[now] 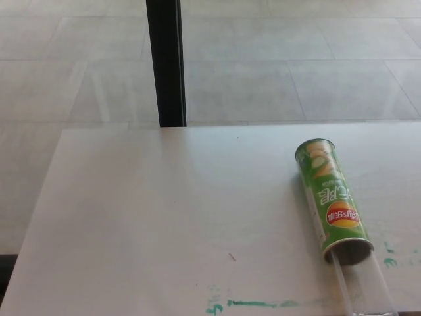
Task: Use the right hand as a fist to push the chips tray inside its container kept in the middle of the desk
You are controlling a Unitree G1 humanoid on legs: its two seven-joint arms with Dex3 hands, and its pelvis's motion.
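I have neither hand on camera from the head view, so I cannot tell whether their fingers are spread or pressed together. What I do see is the green chips can (331,199) lying on its side on the white tabletop (164,217), over toward the right of the picture rather than dead centre. Its closed end points away from me and its open mouth faces the near edge. The clear plastic chips tray (365,286) sticks out of that mouth, reaching toward me and running off the bottom of the picture, so I cannot see its near end. The part nearest the mouth sits inside the can; most of what I can see of it lies bare on the tabletop. Smears of green paint (260,303) mark the tabletop along the near edge, with a few more spots just right of the can's mouth. Beyond the far edge I see pale floor tiles (283,59) and a black upright post (166,62).
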